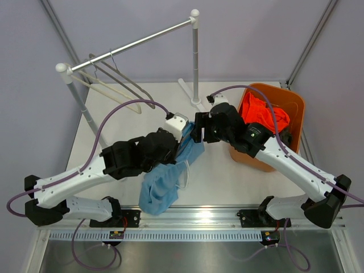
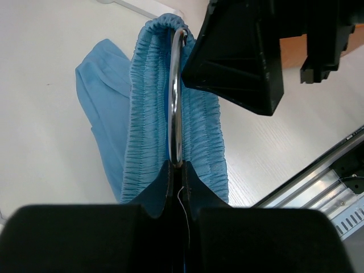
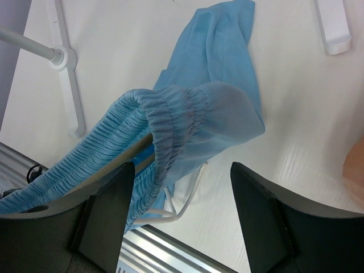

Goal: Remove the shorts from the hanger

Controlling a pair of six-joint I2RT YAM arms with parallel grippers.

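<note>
From above, the light blue shorts (image 1: 165, 182) hang from the left fingers (image 1: 175, 147) down onto the counter (image 1: 222, 170). The right fingers (image 1: 198, 132) are just beyond their top edge. The orange shorts (image 1: 259, 111) lie in the bin (image 1: 296, 105) behind the right fingers, and empty hangers (image 1: 114, 85) hang on the rail (image 1: 142, 40) well past the left ones.

At the left wrist, the fingers are pressed shut on the chrome wire of the hanger (image 2: 176, 96). The wire runs straight ahead of them inside the gathered waistband, and a right finger sits black at its far end.

At the right wrist, the fingers stand wide apart with nothing in them. The waistband bulges ahead of and between them, nearer the left-hand finger, and a white drawstring (image 3: 187, 199) dangles below it.

The step in hand looks like stripping the waistband off the wire. The next move probably calls for the right fingers to close on the gathered band alone and draw it away while the left hold the hanger.
</note>
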